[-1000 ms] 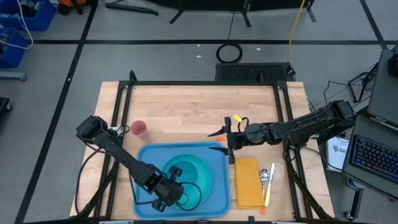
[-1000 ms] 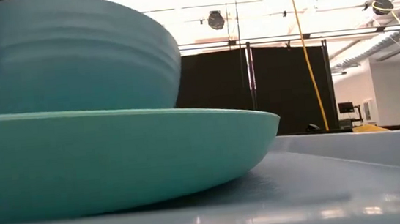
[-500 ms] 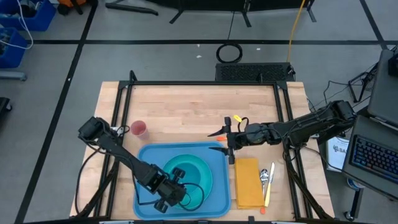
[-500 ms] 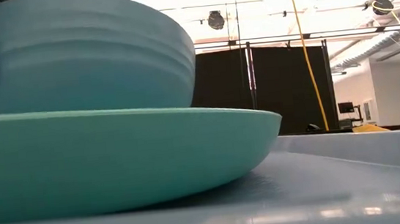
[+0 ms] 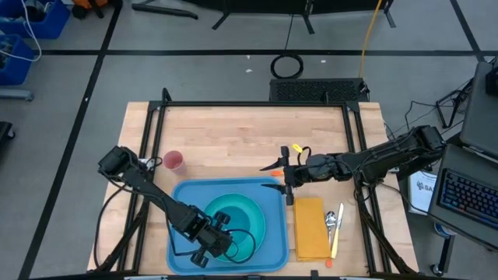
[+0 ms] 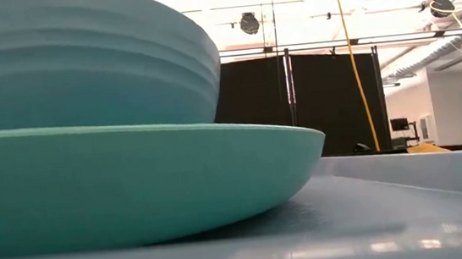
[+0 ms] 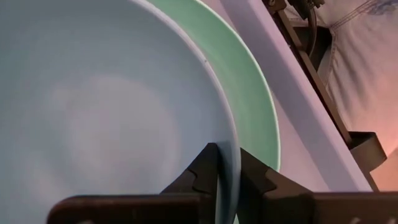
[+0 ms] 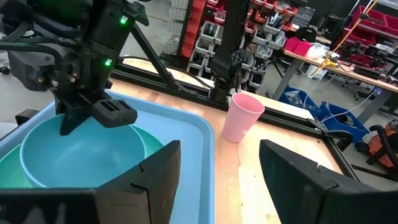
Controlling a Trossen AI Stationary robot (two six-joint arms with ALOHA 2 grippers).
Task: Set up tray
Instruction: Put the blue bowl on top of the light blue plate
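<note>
tray (image 5: 187, 196): blue, rimmed, lying flat on the near part of the tabletop (image 5: 233, 136), towards the left arm's side. it carries the plate and bowl listed below.

plate (image 5: 253, 211): teal, round, resting flat in the tray.

bowl (image 5: 233, 233): lighter blue, ribbed outside, seated on the plate. the low view shows its base down on the plate.

left gripper (image 7: 225, 177): at the bowl's near rim, jaws clenched on the bowl wall, one finger inside and one outside, as the left wrist view shows.

right gripper (image 5: 285, 180): hovering over the tabletop just beyond the tray's far right corner, jaws released and holding nothing; waiting.

cup (image 5: 173, 161): pink, upright on the tabletop, just beyond the tray's far left corner, apart from it.

napkin (image 5: 310, 227): yellow-orange, flat on the tabletop just beside the tray's right rim.

spoon (image 5: 331, 222) and a yellow-handled utensil (image 5: 337, 233): on the tabletop at the napkin's right edge; whether they overlap the napkin cannot be told.

step in hand (judged): placing the bowl on the plate, bowl apparently set down but not yet let go.

next move (judged): the left jaws should part and lift straight up clear of the rim, so the bowl is not dragged or tipped. cup, napkin and cutlery lie outside the tray, so the setting looks under way, not finished.
</note>
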